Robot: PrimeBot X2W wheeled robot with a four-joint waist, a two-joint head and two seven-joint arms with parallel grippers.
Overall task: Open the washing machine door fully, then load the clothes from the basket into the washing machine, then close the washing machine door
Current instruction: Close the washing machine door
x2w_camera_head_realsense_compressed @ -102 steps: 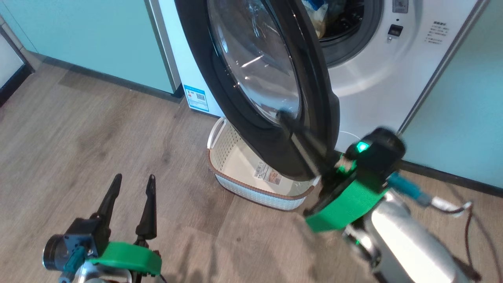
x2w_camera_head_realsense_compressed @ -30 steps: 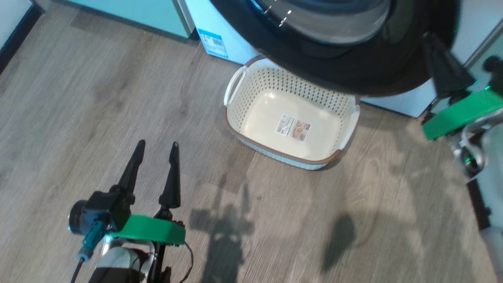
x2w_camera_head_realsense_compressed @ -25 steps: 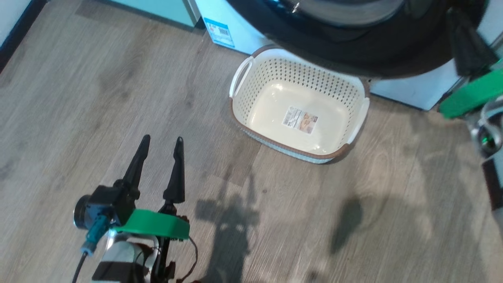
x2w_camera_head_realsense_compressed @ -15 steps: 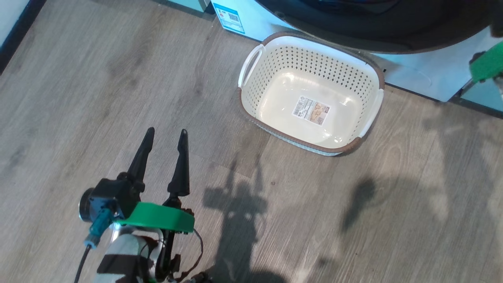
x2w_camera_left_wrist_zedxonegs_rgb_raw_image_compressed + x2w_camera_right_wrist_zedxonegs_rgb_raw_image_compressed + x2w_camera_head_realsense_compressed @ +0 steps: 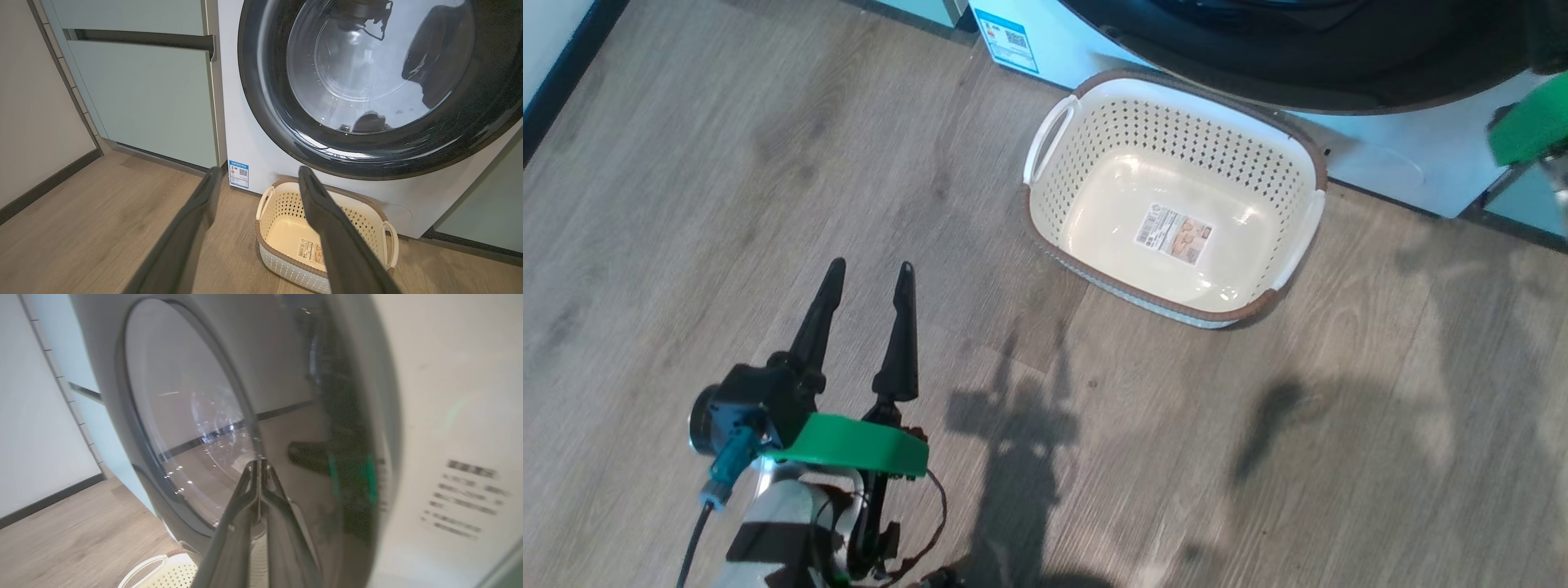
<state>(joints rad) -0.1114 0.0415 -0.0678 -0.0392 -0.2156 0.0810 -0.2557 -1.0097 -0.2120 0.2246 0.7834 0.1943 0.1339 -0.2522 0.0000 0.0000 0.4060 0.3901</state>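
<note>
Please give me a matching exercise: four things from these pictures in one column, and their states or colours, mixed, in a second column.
Things:
1. basket
2. washing machine door
3. left gripper
4. right gripper

States or colours:
A. jaws shut
B. empty, standing on the floor
C. jaws open
D. round and glossy black

Pairs: 1-B; 2-D; 3-C; 4-A

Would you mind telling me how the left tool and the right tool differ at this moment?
The left tool is open, fingers spread; the right tool is shut, fingers pressed together. The left tool hangs over the wooden floor, away from the washing machine door; the right tool points close at that door's glass. Both have two long tapering fingers and hold nothing.
</note>
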